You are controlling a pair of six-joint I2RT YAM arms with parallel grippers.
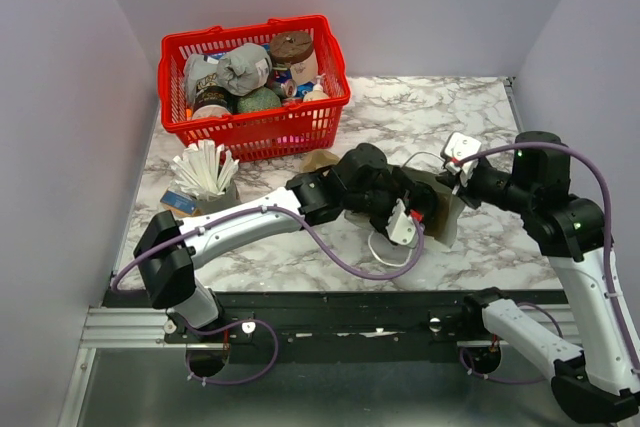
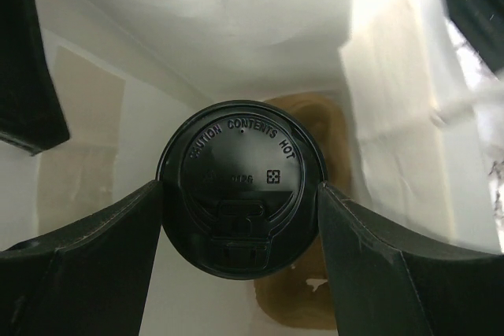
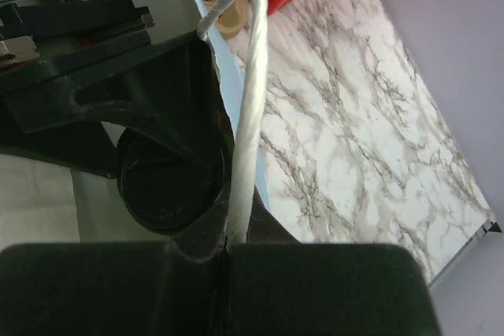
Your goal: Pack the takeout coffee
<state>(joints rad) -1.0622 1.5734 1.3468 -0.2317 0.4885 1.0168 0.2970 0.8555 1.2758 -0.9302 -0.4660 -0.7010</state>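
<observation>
Holding the coffee: left gripper, reaching across the table from the left into a white bag
Left fingers: one pressed against each side of the black lid, clamped on it
Coffee: only the round lid shows, seen from straight above with raised lettering around its rim; the cup under it is hidden
Where the coffee sits: inside the bag, white walls rising on every side, a brownish patch of the bag's floor showing past the lid's right and lower edge
Right gripper: pinched together on the bag's twisted white paper handle, which runs up and away from the fingers
Right wrist view: the lid shows as a dark disc down in the bag's mouth, with the left gripper's black body just above it
Table: white marble with grey veins
Red basket: at the far left of the table, heaped with mixed goods
Stirrers: a bunch of white sticks in a grey cup, near the left edge, in front of the basket
Brown cardboard piece: just in front of the basket, behind the left arm
</observation>
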